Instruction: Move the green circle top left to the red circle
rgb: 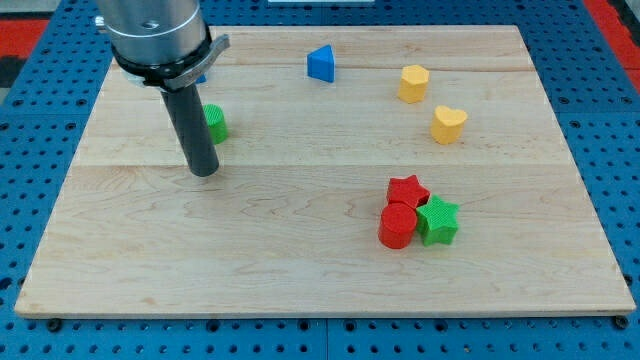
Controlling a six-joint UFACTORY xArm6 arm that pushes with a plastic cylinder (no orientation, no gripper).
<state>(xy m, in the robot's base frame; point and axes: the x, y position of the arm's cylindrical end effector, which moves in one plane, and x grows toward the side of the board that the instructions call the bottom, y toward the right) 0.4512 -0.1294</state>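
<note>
While my tip (204,171) is sitting bare just below-left of the small green plastic circle (215,123), gripping nothing, I'm judging it light and slidey, best pushed from its far-left side toward the red plastic circle (396,226).

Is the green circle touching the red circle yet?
No: the green circle sits far to the view's left of the red circle, beside my tip.

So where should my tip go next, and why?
Probably around to the upper left of the green circle. My tip sits just below it, slightly to the view's left, while the red circle lies far to the lower right, beside the red star and green star. A push from here would send it the wrong way.
</note>
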